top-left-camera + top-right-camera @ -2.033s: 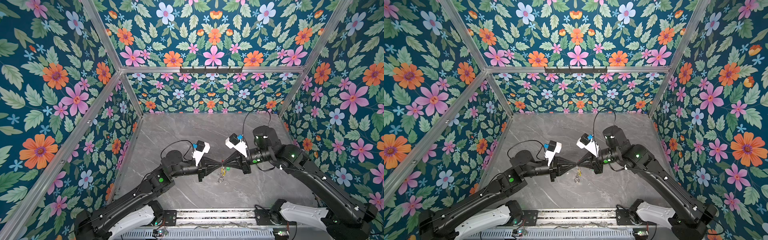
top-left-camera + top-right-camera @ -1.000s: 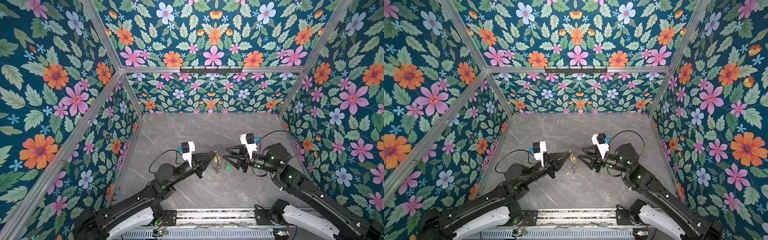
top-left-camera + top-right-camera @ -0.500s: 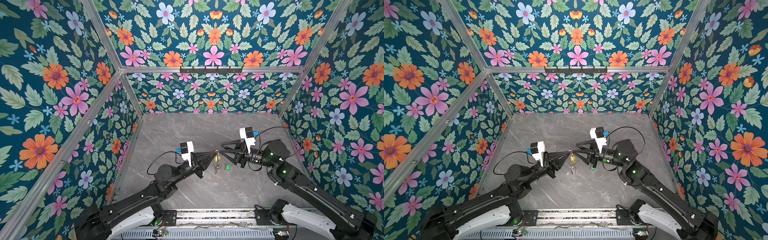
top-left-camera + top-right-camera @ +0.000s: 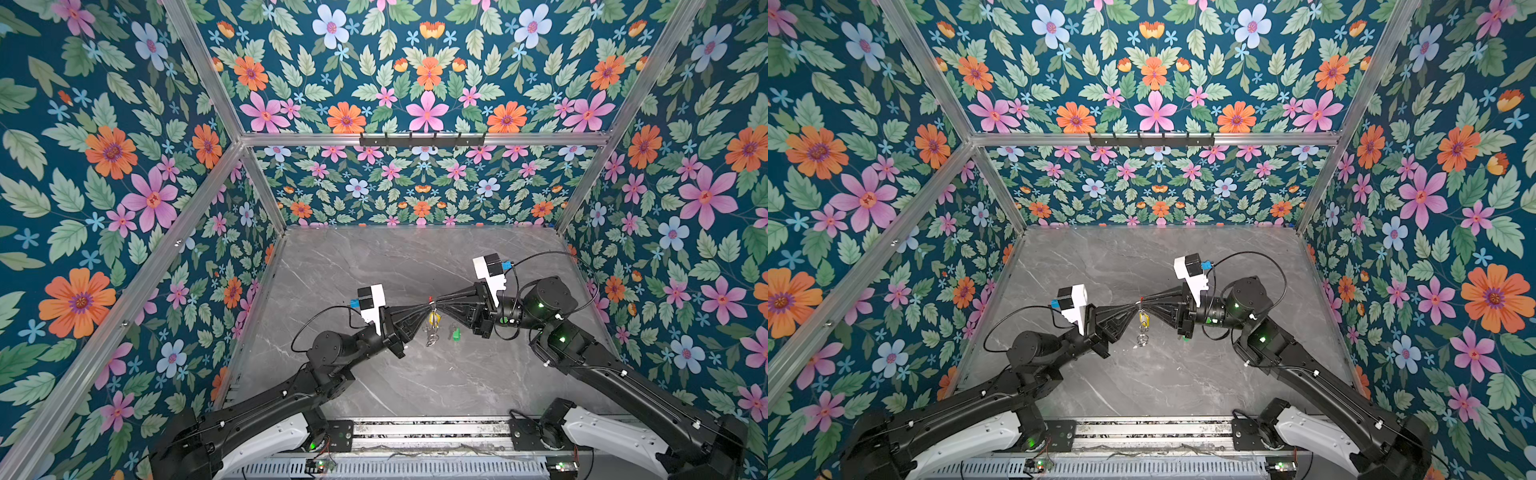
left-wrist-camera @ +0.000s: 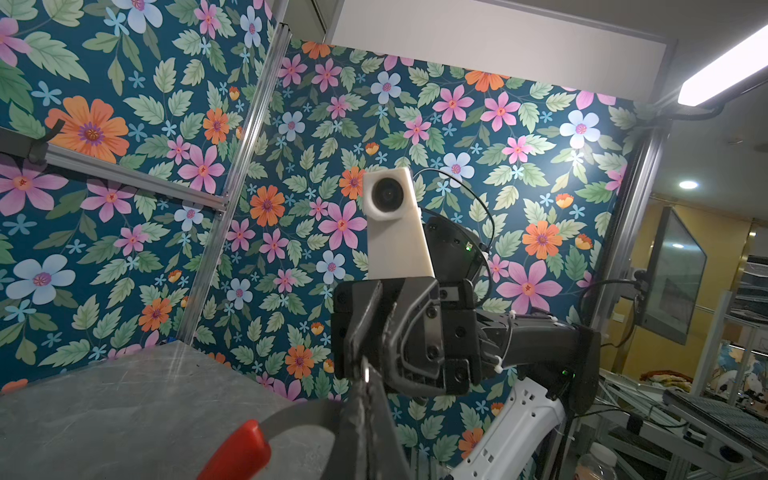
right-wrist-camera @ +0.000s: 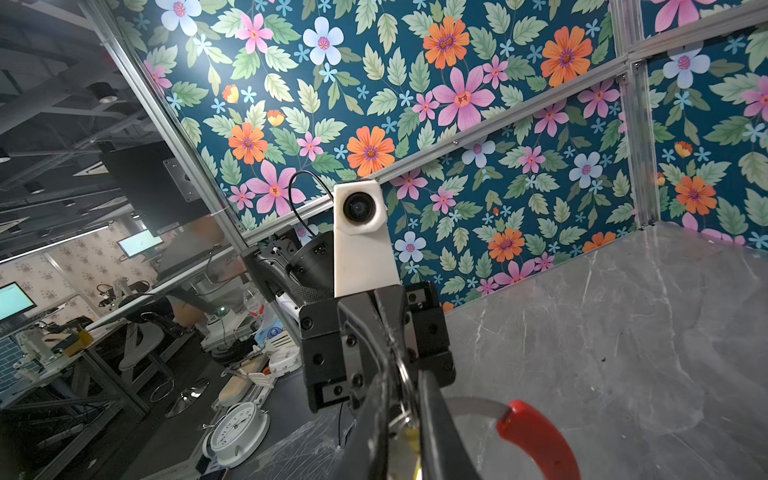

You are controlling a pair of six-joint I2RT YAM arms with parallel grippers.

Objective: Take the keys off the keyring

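The keyring (image 5: 299, 415), a dark grey hoop with a red arc (image 6: 536, 436), hangs above the table between both arms. My left gripper (image 4: 426, 309) is shut on its rim, fingers (image 5: 365, 399) pressed flat together. My right gripper (image 4: 437, 306) meets it tip to tip from the other side. Its jaws are closed narrowly on a silver split ring and the yellow-tagged key (image 6: 411, 440). That key (image 4: 433, 319) dangles just below the tips in both top views (image 4: 1143, 320). The green-tagged key (image 4: 456, 333) lies loose on the table under the right gripper.
Small silver rings (image 4: 430, 340) dangle beneath the yellow tag, well above the grey marble tabletop (image 4: 415, 382). Floral walls stand on three sides, with a black hook rail (image 4: 422, 139) high on the back wall. The arms' bases sit along the front rail.
My right gripper has moved left to the keyring and narrowed its jaws around the yellow key's ring. The left gripper kept its grip and rose a little.
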